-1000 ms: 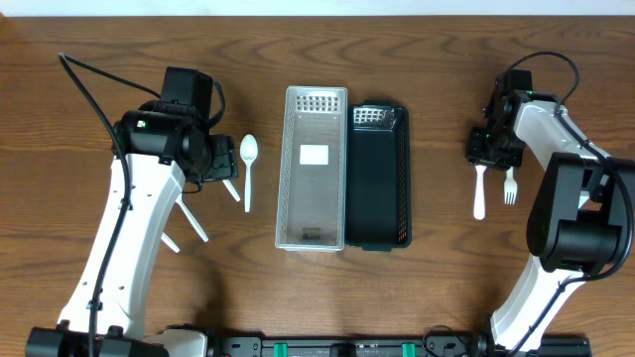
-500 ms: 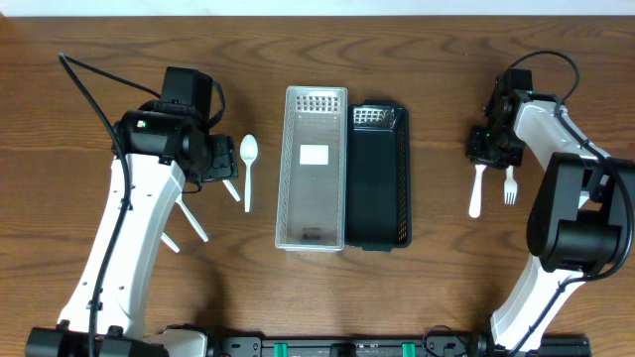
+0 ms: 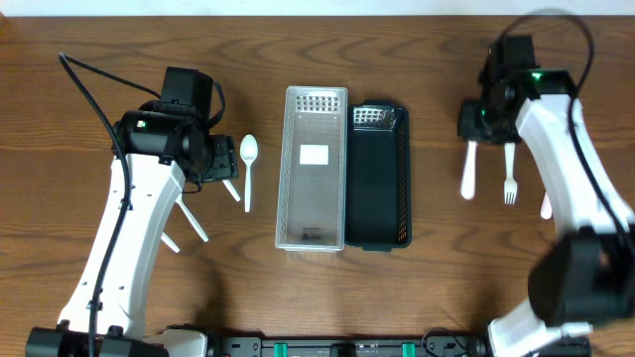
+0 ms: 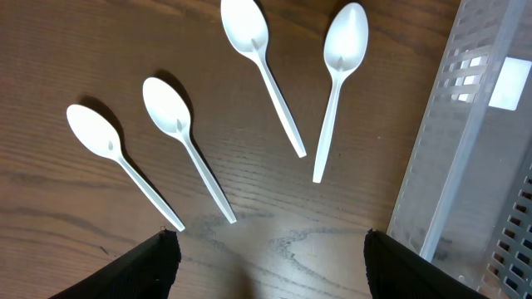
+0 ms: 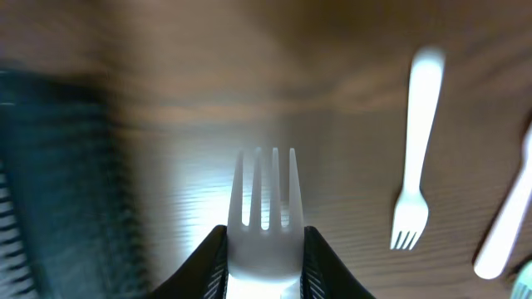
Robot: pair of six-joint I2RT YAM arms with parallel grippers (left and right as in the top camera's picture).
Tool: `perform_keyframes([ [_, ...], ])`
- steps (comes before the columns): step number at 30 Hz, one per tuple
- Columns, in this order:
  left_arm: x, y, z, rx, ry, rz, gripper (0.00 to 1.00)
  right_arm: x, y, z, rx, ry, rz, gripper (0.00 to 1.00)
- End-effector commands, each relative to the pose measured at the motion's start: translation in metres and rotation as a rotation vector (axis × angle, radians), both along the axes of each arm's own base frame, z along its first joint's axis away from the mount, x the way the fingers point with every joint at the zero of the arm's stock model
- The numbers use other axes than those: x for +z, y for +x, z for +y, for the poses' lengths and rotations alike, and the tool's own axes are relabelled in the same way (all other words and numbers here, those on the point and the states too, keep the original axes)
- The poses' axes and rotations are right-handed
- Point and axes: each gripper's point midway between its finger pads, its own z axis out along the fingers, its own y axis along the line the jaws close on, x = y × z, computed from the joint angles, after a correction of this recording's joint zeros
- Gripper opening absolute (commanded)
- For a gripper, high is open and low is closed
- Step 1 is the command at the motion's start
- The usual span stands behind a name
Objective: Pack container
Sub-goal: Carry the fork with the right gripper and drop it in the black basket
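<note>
A clear slotted container and a black container stand side by side at the table's middle. My right gripper is shut on a white fork, held above the table just right of the black container. In the right wrist view its tines stick out between the fingers. My left gripper is open and empty above several white spoons, left of the clear container. One spoon shows fully in the overhead view; the arm partly hides the others.
A second white fork lies on the table right of the held one and shows in the right wrist view. Another white utensil lies further right. The black container is blurred at the left of the right wrist view.
My right gripper has lifted the fork and moved toward the far side of the table. A utensil under the right arm has come into view. The left arm has not moved.
</note>
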Motion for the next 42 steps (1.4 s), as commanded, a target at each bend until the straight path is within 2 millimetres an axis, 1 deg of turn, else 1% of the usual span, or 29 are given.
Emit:
perform_keyframes([
  [1,0.002,0.002,0.001,-0.002,0.002,-0.001,0.73,0.039,-0.011,0.040,-0.002,0.069,-0.082,0.01],
  [3,0.002,0.002,0.001,-0.002,0.003,0.000,0.73,0.043,-0.019,0.065,0.022,0.101,-0.078,0.01],
  [5,0.002,0.002,0.001,-0.002,0.003,0.000,0.73,0.039,-0.026,0.089,0.049,0.117,-0.061,0.02],
  [6,0.002,0.002,0.001,-0.002,0.003,0.001,0.74,0.035,-0.030,0.102,0.063,0.119,-0.048,0.03],
  [8,0.002,0.001,0.001,-0.002,0.003,0.003,0.74,0.025,-0.034,0.120,0.089,0.109,-0.026,0.03],
  [10,0.002,0.001,0.001,-0.002,0.003,0.004,0.73,0.007,-0.037,0.134,0.099,0.075,0.004,0.04],
  [13,0.001,0.000,0.001,-0.002,0.004,0.009,0.73,-0.023,-0.037,0.148,0.126,0.028,0.063,0.05],
  [15,0.001,-0.001,0.001,-0.002,0.004,0.011,0.73,-0.047,-0.038,0.152,0.136,-0.003,0.116,0.06],
  [16,0.001,-0.001,0.001,-0.002,0.004,0.013,0.73,-0.063,-0.038,0.153,0.142,-0.021,0.153,0.07],
  [18,0.001,-0.001,0.001,-0.002,0.004,0.014,0.73,-0.078,-0.038,0.153,0.157,-0.037,0.185,0.13],
  [20,0.001,-0.001,0.001,-0.002,0.004,0.014,0.74,-0.086,-0.039,0.153,0.171,-0.050,0.205,0.23],
  [22,0.001,-0.001,0.001,-0.002,0.004,0.014,0.74,-0.087,-0.039,0.153,0.194,-0.056,0.206,0.36],
  [23,0.001,-0.001,0.001,-0.002,0.004,0.014,0.75,-0.085,-0.038,0.153,0.204,-0.056,0.200,0.38],
  [25,0.001,-0.001,0.001,-0.002,0.004,0.013,0.75,-0.076,-0.035,0.155,0.223,-0.050,0.173,0.41],
  [27,0.001,-0.001,0.001,-0.002,0.004,0.013,0.75,-0.059,-0.029,0.157,0.253,-0.042,0.131,0.45],
  [29,0.001,-0.001,0.001,-0.002,0.005,0.013,0.75,-0.029,-0.020,0.158,0.281,-0.030,0.067,0.50],
  [31,0.001,-0.001,0.001,-0.002,0.005,0.013,0.75,0.005,-0.010,0.146,0.253,-0.044,-0.008,0.50],
  [33,0.001,-0.001,0.001,-0.002,0.005,0.013,0.75,0.043,-0.002,0.126,0.202,-0.049,-0.081,0.56],
  [35,0.001,-0.001,0.001,-0.002,0.005,0.013,0.75,0.075,0.002,0.099,0.138,-0.038,-0.138,0.66],
  [36,0.001,-0.001,0.001,-0.002,0.005,0.014,0.75,0.090,0.002,0.077,0.094,-0.037,-0.162,0.73],
  [37,0.001,-0.001,0.001,-0.002,0.005,0.014,0.75,0.098,0.001,0.059,0.059,-0.041,-0.174,0.79],
  [39,0.001,-0.001,0.001,-0.002,0.005,0.014,0.75,0.105,-0.003,0.016,-0.021,-0.060,-0.169,0.87],
  [40,0.001,-0.001,0.001,-0.002,0.005,0.014,0.75,0.104,-0.007,-0.006,-0.060,-0.072,-0.149,0.92],
  [42,0.001,-0.001,0.001,-0.002,0.005,0.013,0.75,0.096,-0.014,-0.044,-0.109,-0.092,-0.096,0.97],
])
